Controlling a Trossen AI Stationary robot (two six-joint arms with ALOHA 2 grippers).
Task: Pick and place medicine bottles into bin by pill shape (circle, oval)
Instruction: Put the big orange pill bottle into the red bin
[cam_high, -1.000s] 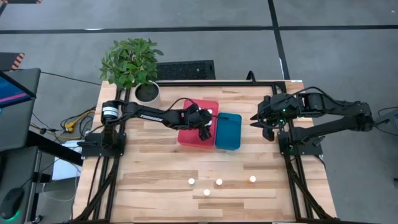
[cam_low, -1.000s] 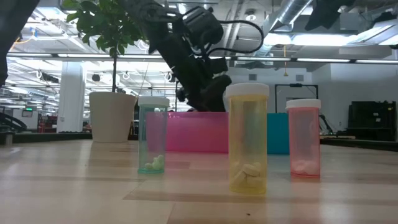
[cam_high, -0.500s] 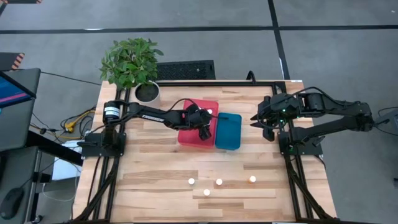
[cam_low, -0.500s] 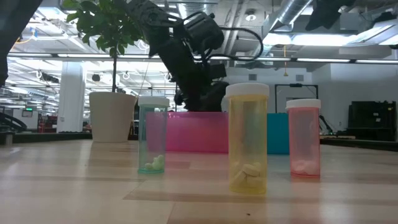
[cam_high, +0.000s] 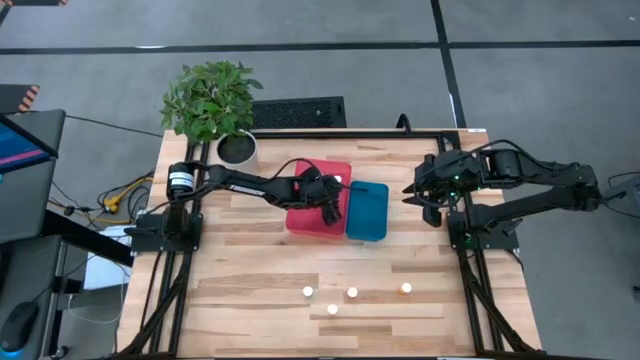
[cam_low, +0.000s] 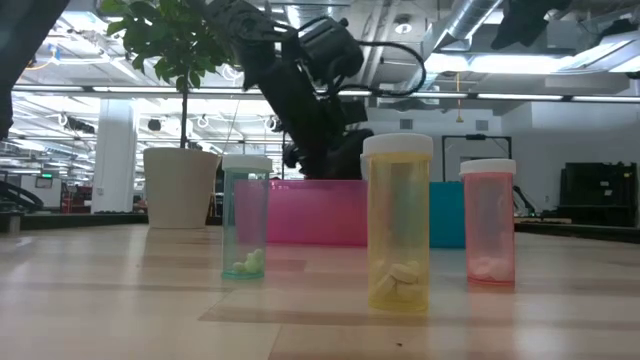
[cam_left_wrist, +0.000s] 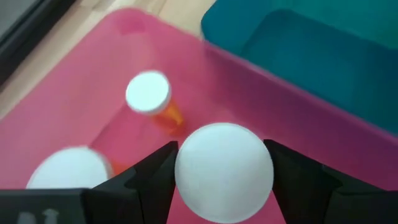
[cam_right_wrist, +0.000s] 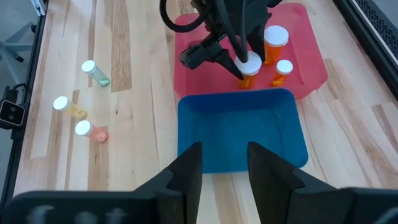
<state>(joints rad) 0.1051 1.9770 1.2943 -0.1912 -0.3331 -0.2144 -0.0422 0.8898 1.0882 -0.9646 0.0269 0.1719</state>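
Observation:
My left gripper (cam_high: 330, 204) hangs over the pink bin (cam_high: 303, 217), slanting down. Its two fingers stand open on either side of the white cap (cam_left_wrist: 224, 171) of an amber medicine bottle (cam_right_wrist: 249, 66) that stands upright in that bin. Two more white-capped amber bottles (cam_right_wrist: 275, 38) (cam_right_wrist: 283, 70) stand in the same bin. The blue bin (cam_high: 367, 211) lies right beside it. Several bottles (cam_high: 352, 292) stand on their bases near the table's front, among them a teal (cam_low: 245, 222), a yellow (cam_low: 398, 230) and a pink one (cam_low: 489, 222). My right gripper (cam_high: 415, 195) waits open, raised at the right. My left gripper has a finger (cam_left_wrist: 158, 180) close on each side of the bottle's cap, coming slanting down from the table's left. Whether the fingers touch the bottle I cannot tell. The bottle stands upright on the pink bin's floor.
A potted plant (cam_high: 212, 100) stands at the table's far left corner and a black perforated panel lies beyond the far edge. Bare wood lies between the bins and the front row of bottles.

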